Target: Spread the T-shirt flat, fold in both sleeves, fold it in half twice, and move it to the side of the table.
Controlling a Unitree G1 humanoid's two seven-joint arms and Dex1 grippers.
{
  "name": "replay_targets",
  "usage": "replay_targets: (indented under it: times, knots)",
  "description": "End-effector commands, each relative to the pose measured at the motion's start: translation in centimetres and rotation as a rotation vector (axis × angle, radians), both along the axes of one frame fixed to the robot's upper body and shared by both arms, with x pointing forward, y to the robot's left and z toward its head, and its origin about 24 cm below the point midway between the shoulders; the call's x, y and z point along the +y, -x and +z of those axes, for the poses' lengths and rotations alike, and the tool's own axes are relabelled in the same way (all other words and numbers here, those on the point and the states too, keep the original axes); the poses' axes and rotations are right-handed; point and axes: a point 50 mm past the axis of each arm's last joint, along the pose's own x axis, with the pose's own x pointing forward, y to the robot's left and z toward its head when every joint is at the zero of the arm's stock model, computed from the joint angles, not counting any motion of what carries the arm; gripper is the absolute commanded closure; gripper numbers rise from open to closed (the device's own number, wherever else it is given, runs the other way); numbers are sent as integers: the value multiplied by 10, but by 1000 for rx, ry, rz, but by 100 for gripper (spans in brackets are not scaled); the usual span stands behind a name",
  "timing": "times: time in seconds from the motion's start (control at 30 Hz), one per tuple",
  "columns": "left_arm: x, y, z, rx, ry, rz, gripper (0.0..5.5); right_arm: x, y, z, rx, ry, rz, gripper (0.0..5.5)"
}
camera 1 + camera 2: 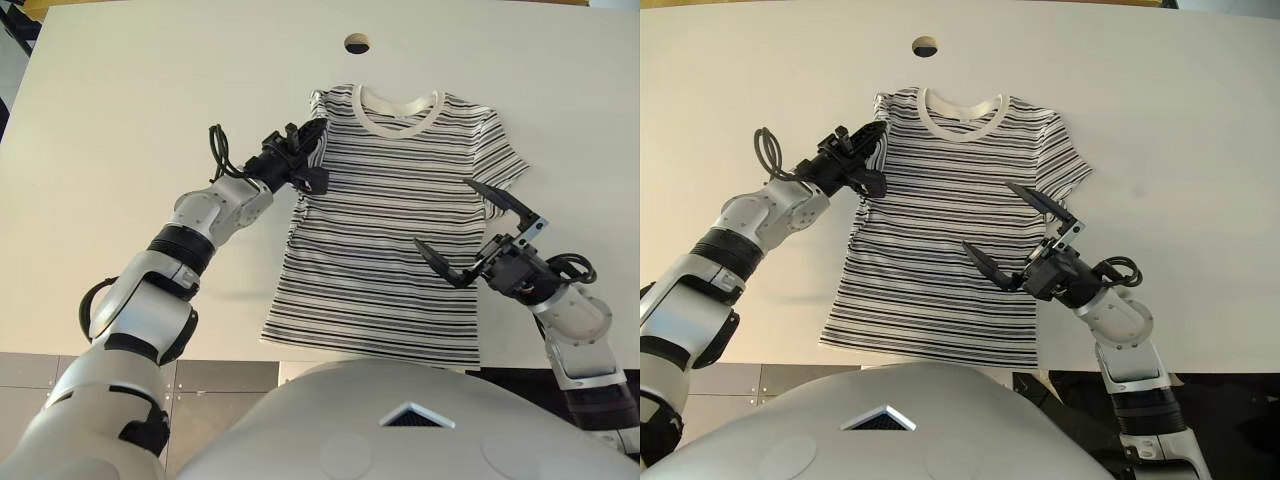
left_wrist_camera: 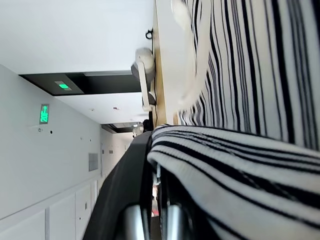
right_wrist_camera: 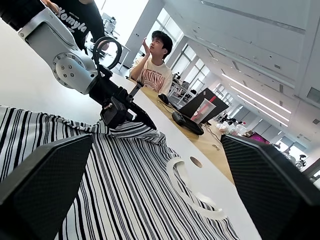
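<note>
Jaws on the left clamp a sleeve [image 1: 320,105] of the T-shirt [image 1: 390,230] (striped), right jaws gape wide above it.

My claw [image 2: 150,160] pinches a fold of the T-shirt [image 2: 260,65]. Black-and-white striped cloth bunches over my dark finger [image 2: 125,185], right up against the lens. Beyond the fold the rest of the shirt lies flat on the table [image 2: 159,60], its white ribbed collar [image 2: 192,75] near the table's pale edge. Past that edge I see a grey wall [image 2: 50,165] with lit green signs [image 2: 44,113] and white cabinet doors [image 2: 60,220].
</note>
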Motion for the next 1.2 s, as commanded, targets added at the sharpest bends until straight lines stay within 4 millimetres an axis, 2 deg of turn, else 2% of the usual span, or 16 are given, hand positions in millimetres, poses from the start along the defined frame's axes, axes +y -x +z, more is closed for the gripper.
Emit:
replay_targets:
  times: [0.03,0.17,0.33,0.43,0.5,0.67,0.73,0.8,0.9,0.97,1.07,1.2]
  knots:
    - [-9,-2,7,-11,18,-28,511,-2,-4,-3,-6,3,-22,78]
    - [-15,1,-5,64,3,-49,463,-6,-10,-6,-5,-6,-58,78]
    - [-19,1,-1,65,60,-55,390,-24,-27,-14,-6,9,-192,78]
    - [-19,1,-1,74,73,-49,348,-55,-54,-4,-102,86,-420,78]
    - [-21,0,1,70,83,-53,317,-71,-63,5,-163,145,-516,78]
    - [-23,-2,20,-31,187,-26,243,-110,-88,23,-260,400,-651,78]
    - [-21,-2,27,-59,264,8,243,-134,-105,22,-260,611,-723,78]
    - [-22,2,27,-41,316,18,243,-149,-116,14,-229,742,-752,78]
    - [-33,19,27,23,400,-26,243,-156,-126,1,-184,853,-741,78]
    - [-32,27,32,40,455,-32,243,-154,-135,-3,-168,893,-721,78]
    - [-18,26,46,-10,535,33,243,-150,-142,-12,-151,1003,-638,78]
    - [-8,22,54,-48,620,106,243,-140,-136,-27,-129,1064,-491,78]
